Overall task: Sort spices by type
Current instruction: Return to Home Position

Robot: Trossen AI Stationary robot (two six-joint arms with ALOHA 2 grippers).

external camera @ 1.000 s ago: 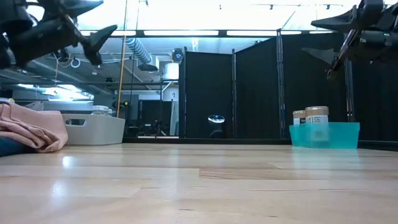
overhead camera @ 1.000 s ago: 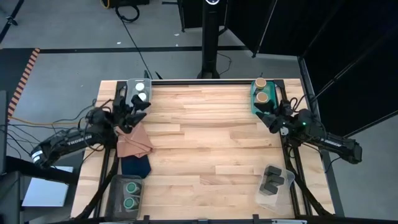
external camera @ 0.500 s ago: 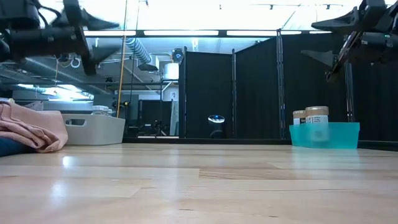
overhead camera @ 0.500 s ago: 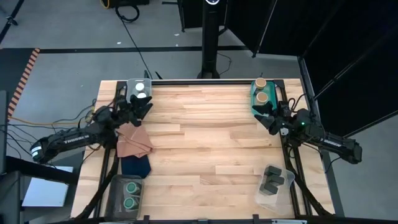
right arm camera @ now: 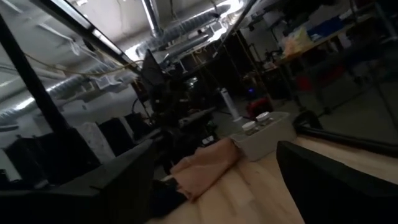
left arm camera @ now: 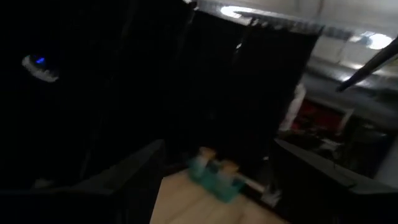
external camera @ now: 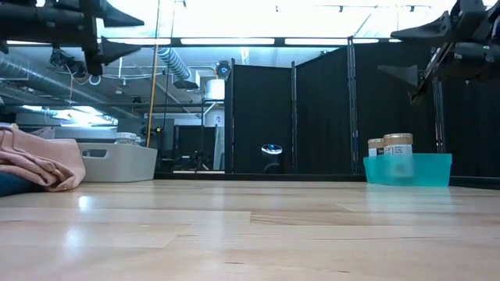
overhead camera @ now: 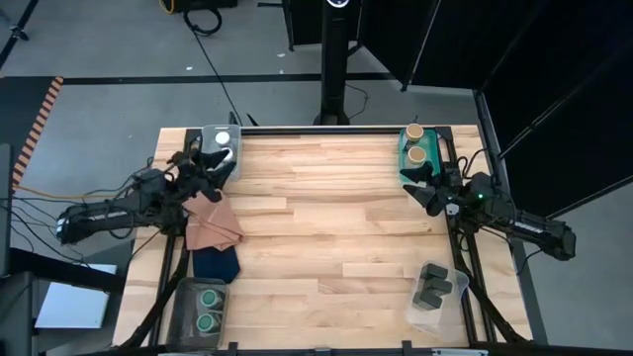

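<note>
Turned in place near 10 o'clock: left tool (overhead camera: 216, 166); right tool (overhead camera: 415, 188) unmoved at 2 o'clock.
Both tools are held apart, empty. Sorting is judged done: tan jars (overhead camera: 416, 142) binned at 1 o'clock, white jars (overhead camera: 224, 139) at 11, green jars (overhead camera: 207, 308) at 8, tins (overhead camera: 431, 282) at 4; only retreat to rest is called for. One white jar is hidden beneath the left tool.
</note>
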